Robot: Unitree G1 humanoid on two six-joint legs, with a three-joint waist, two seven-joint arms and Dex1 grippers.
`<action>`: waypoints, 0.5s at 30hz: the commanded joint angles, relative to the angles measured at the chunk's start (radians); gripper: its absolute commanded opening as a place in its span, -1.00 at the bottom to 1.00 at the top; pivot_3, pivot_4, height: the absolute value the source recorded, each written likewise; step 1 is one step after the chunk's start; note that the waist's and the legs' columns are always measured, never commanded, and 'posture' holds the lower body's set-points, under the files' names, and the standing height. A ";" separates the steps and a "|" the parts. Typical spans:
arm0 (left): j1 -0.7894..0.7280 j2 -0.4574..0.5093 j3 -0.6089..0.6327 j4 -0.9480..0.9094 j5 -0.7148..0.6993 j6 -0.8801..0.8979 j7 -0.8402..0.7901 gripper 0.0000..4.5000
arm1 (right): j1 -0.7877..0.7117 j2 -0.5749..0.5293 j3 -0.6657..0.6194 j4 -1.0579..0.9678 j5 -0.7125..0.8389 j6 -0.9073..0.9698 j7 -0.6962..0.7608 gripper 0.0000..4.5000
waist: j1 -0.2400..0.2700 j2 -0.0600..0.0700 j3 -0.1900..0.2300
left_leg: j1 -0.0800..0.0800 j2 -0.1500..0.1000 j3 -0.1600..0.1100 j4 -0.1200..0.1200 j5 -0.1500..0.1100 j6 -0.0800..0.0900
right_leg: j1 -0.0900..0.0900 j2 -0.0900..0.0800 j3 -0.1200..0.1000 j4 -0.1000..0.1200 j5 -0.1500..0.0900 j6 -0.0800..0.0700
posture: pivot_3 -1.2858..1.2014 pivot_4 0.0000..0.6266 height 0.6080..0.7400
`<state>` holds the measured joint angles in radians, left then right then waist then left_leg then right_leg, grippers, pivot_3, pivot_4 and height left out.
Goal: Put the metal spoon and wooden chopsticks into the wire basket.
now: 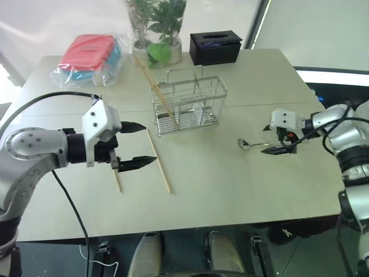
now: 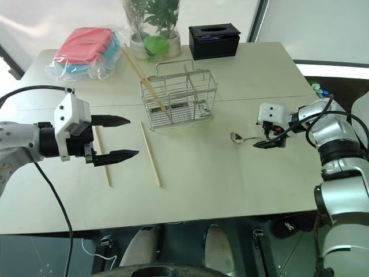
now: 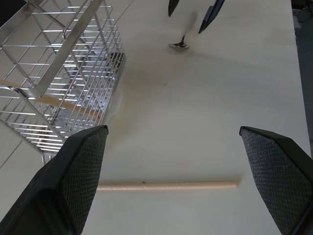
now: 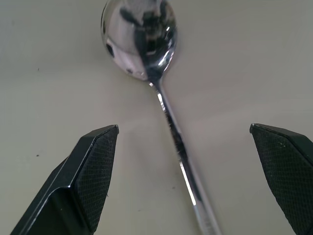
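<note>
Right tool (image 4: pixel 183 181), fingers apart, straddles the spoon (image 4: pixel 146 54) handle on the worktop (image 1: pixel 230 184), ready to pinch. Left tool (image 1: pixel 136 146), also apart, lines up over a chopstick (image 1: pixel 158 161) near the basket (image 1: pixel 190 104).

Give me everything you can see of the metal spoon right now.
The metal spoon is small, shiny silver, with a round mirror-like bowl and a thin straight handle. It lies flat on the pale table, to the right of the wire basket, apart from it. The right gripper is open with its fingers either side of the handle, not yet closed on it.
</note>
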<state>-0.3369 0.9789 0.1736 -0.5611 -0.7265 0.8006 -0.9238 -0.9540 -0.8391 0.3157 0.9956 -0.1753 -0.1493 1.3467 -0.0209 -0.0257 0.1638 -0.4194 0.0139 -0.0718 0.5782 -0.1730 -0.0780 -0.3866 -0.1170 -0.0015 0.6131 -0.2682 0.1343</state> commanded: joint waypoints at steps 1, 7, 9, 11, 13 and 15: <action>-0.014 0.004 0.011 -0.031 -0.013 0.000 0.011 1.00 | -0.068 0.035 0.001 0.097 -0.031 -0.015 0.001 0.98 | 0.000 0.000 0.000 | 0.000 0.000 0.000 0.000 0.000 0.000 | 0.000 0.000 0.000 0.000 0.000 0.000 | 0.03 -0.52 0.70; 0.000 0.015 0.021 -0.056 -0.039 0.018 0.016 1.00 | -0.113 0.095 -0.008 0.190 -0.053 0.004 -0.002 0.98 | 0.000 0.000 0.000 | 0.002 0.000 0.000 0.000 0.000 0.000 | 0.002 0.000 0.000 0.000 0.000 0.000 | 0.03 -0.52 0.70; 0.002 0.019 0.023 -0.059 -0.045 0.023 0.016 1.00 | -0.117 0.108 -0.011 0.200 -0.056 0.008 0.001 0.98 | -0.001 0.000 0.000 | 0.003 0.000 0.000 0.000 0.000 0.000 | 0.003 0.000 0.000 0.000 0.000 0.000 | 0.03 -0.52 0.70; 0.002 0.022 0.028 -0.062 -0.054 0.030 0.015 1.00 | -0.115 0.113 -0.013 0.205 -0.061 0.000 0.001 0.60 | -0.003 0.000 0.000 | 0.006 0.000 0.000 -0.001 0.000 0.000 | 0.005 0.000 0.000 0.000 0.000 0.000 | 0.03 -0.52 0.70; 0.002 0.029 0.037 -0.066 -0.071 0.039 0.013 1.00 | -0.110 0.116 -0.018 0.205 -0.059 -0.002 0.017 0.16 | -0.009 0.000 0.000 | 0.010 0.000 0.000 -0.001 0.000 0.000 | 0.009 0.000 0.000 0.000 -0.001 -0.001 | 0.03 -0.52 0.70; 0.001 0.033 0.040 -0.067 -0.081 0.044 0.014 1.00 | -0.102 0.115 -0.021 0.201 -0.057 -0.010 0.037 -0.30 | -0.015 0.000 0.000 | 0.011 0.000 0.000 -0.001 0.000 0.000 | 0.011 0.000 0.000 0.000 -0.002 -0.002 | 0.03 -0.52 0.70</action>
<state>-0.3264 1.0002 0.1805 -0.6059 -0.7908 0.8453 -0.9116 -1.0528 -0.7203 0.3090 1.2008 -0.2319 -0.1511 1.3743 -0.0356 -0.0254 0.1640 -0.4079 0.0139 -0.0724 0.5775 -0.1732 -0.0781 -0.3750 -0.1166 -0.0014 0.6133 -0.2699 0.1320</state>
